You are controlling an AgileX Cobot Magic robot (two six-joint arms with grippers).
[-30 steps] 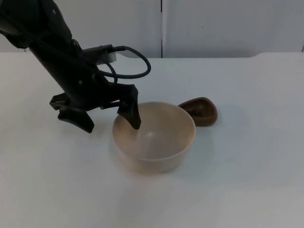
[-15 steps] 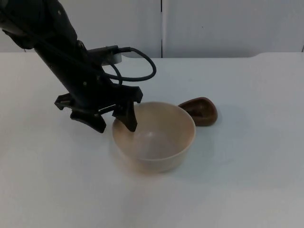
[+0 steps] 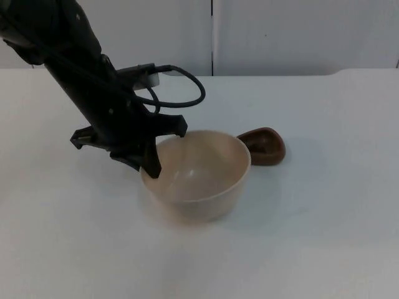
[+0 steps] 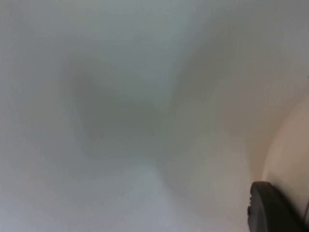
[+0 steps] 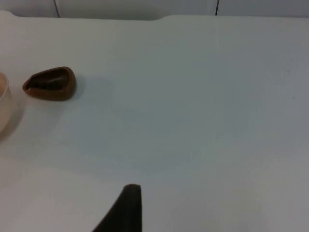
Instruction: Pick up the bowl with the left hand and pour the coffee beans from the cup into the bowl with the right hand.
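Slippage looked the risk: left gripper point(image 3: 151, 157) clamped only the left rim of the smooth beige ceramic bowl point(image 3: 196, 175), beside the small brown cup point(image 3: 263, 145).

left arm reaching in from upper left | left gripper point(image 3: 147, 156) closing fingers | right arm waiting

Plain cream-beige bowl point(image 3: 196, 174), unpatterned, paler inside. Small cup point(image 3: 264, 145) in glossy reddish brown, its hollow darker point(image 5: 49, 83). Left gripper point(image 3: 153, 163) and its arm point(image 3: 81, 68) matt black; black fingertip point(image 5: 126, 209) of the right gripper. Table point(image 3: 324, 187) plain white; wall point(image 3: 299, 34) light grey with dark vertical seams.
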